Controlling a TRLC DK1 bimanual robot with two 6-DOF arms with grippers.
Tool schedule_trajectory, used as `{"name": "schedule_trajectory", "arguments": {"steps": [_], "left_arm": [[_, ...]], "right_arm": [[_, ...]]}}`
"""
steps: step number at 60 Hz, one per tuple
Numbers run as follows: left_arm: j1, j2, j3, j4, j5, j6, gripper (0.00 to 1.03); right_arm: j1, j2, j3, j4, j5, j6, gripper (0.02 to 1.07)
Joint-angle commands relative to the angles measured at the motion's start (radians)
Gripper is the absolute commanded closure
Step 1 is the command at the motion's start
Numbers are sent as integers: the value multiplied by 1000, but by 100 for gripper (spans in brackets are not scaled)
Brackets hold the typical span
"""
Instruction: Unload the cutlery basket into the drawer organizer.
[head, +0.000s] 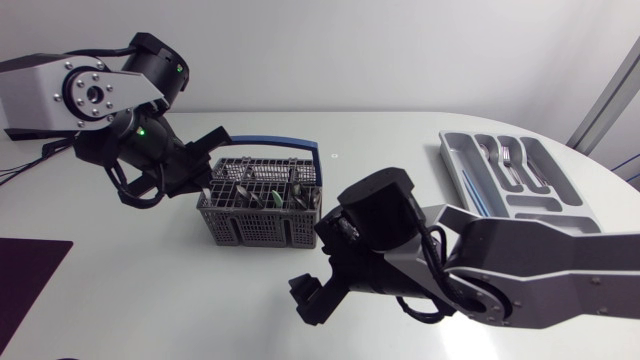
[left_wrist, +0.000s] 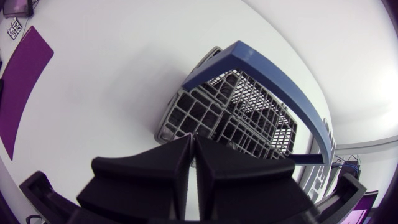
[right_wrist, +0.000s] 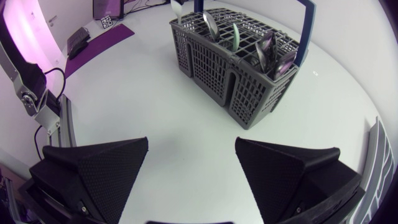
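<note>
The grey cutlery basket (head: 262, 215) with its blue handle (head: 280, 143) stands mid-table and holds several cutlery pieces (head: 272, 190). My left gripper (head: 212, 186) is at the basket's left end. In the left wrist view its fingers (left_wrist: 191, 140) are pressed together over the basket's corner (left_wrist: 180, 118), with a thin pale cutlery piece (left_wrist: 191, 183) between them. My right gripper (head: 312, 300) hangs open in front of the basket, with nothing between its fingers (right_wrist: 191, 155). The basket (right_wrist: 236, 62) lies ahead of it. The grey drawer organizer (head: 520, 175) sits at the far right.
Some cutlery (head: 507, 160) lies in the organizer's compartments. A purple mat (head: 25, 280) lies at the table's front left edge. My right arm's bulky links (head: 480, 270) stretch across the front right of the table.
</note>
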Motion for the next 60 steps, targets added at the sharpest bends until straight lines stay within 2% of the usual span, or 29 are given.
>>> {"name": "schedule_trajectory", "arguments": {"steps": [1,38,60], "left_arm": [[10,-35,-18,-8,14,8,99],[18,-180,-22,-14,43,14,99],[-20,-317,-56,6,45,65,100]], "right_arm": [[6,13,-28,2,11,22,6],[25,-5,-36,-6,28,23,6],[25,-63,-62,-11,35,22,6]]}}
